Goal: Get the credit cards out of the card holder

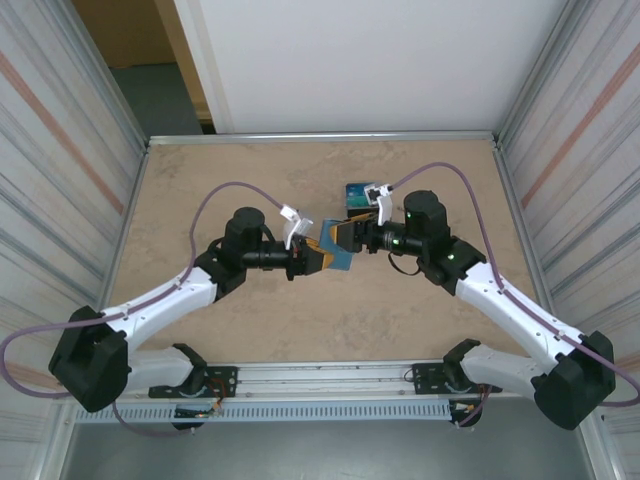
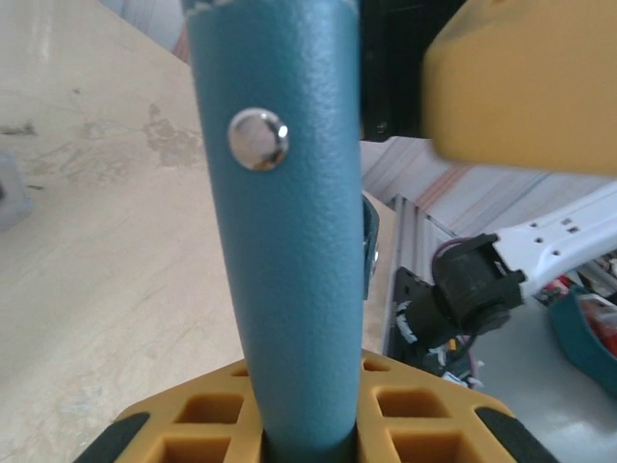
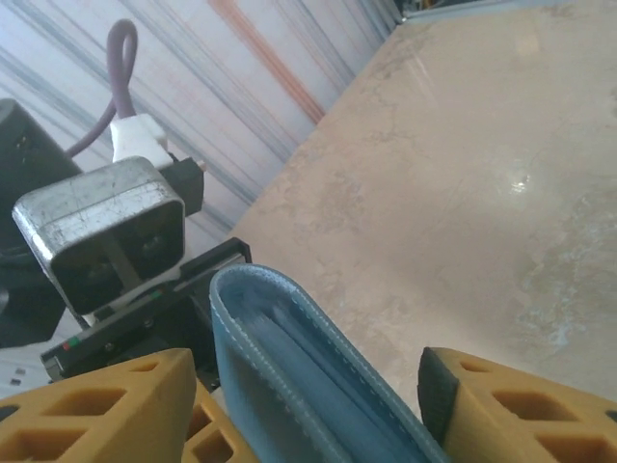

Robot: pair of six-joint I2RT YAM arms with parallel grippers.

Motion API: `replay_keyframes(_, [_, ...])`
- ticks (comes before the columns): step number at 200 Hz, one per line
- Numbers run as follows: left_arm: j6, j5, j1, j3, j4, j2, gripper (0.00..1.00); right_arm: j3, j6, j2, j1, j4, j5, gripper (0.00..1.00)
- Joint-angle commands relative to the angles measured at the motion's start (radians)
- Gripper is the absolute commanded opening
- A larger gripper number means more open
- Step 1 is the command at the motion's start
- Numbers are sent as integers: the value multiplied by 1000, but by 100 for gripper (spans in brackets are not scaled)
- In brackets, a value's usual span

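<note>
Card holder (image 2: 289,241) was held folded and raised off the bench (image 1: 200,180), mid-bench between both arms. Left fingers (image 2: 415,410) were pinched on one end, with the snap stud (image 2: 257,139) faced outward. This was judged a steadying grip so the other arm could work the flap. Right fingers (image 3: 96,405) were spread astride the opposite edge, with a gap visible on one side, so nothing was gripped there. Credit cards were judged not yet pulled, as the holder looked closed. Further back, a small dark-based stand (image 1: 360,192) was parked on the bench just behind the right wrist, clear of the work.
</note>
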Motion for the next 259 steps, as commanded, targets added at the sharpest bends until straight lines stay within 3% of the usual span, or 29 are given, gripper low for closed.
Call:
replay_keyframes(1, [24,-162,-1,9,-44,-42,1,51,0,-3,15,-61,121,67])
replay_keyframes(31, [9,-367,1,3,-96,-63,0,81,33,24,47,-153,302,66])
replay_keyframes(69, [-18,-435,7,-11,-75,-73,0,141,71,77,117,-208,405,62])
replay_keyframes(155, [-68,-429,44,-29,-32,-71,0,289,164,227,169,-307,441,51])
replay_keyframes(259, [-70,-417,52,-27,-24,-62,0,353,158,347,181,-289,365,43])
